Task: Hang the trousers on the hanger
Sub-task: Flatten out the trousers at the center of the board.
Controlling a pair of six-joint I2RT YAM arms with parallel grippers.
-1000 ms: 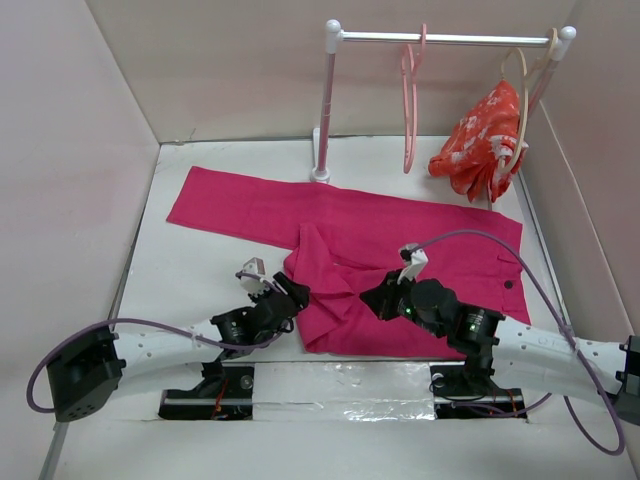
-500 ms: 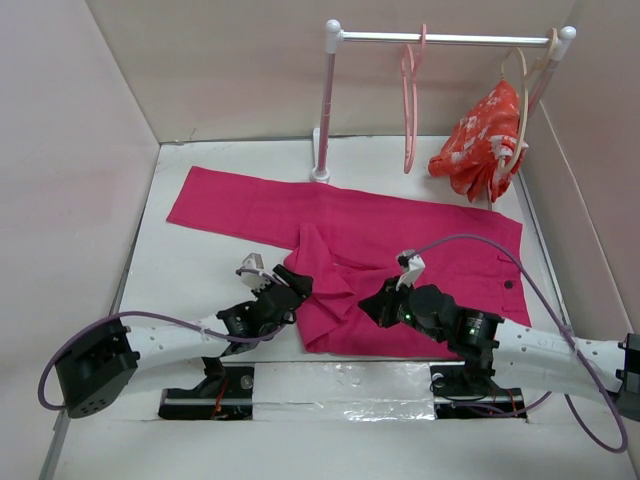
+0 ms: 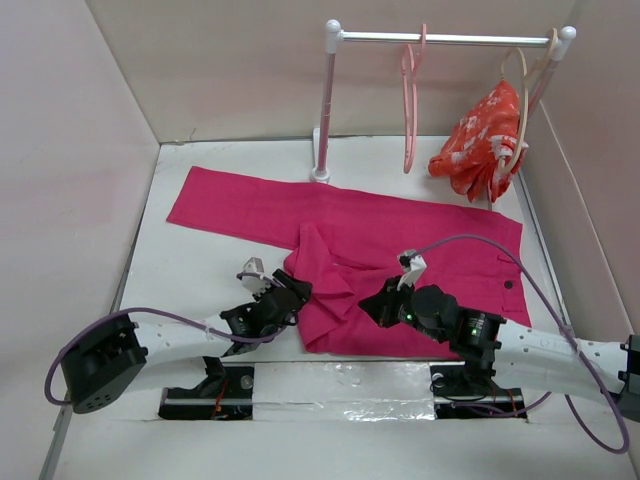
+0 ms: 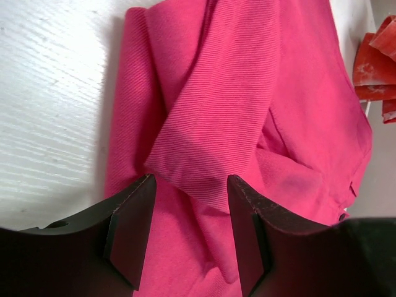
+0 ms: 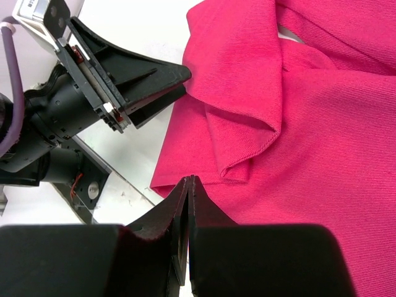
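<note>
- Magenta trousers [image 3: 400, 235] lie spread on the white table [image 3: 190, 270]. Only the top view catches the salmon hanger [image 3: 409, 100], up on the rail [image 3: 450, 39] well behind them.
- Left wrist view: left gripper [image 4: 190, 178] jaws apart, folded cuff showing between them.
- Right wrist view: right gripper [image 5: 189, 180] pinched together over the near hem, with white table showing left of the cloth edge.

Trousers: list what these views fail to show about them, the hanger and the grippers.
- Top view: the right arm covers the near right part of the trousers.
- Right wrist view: the right gripper is shut at the hem; whether cloth is caught is unclear.
- Top view: the hanger hangs nearly edge-on, too thin to read its shape.
</note>
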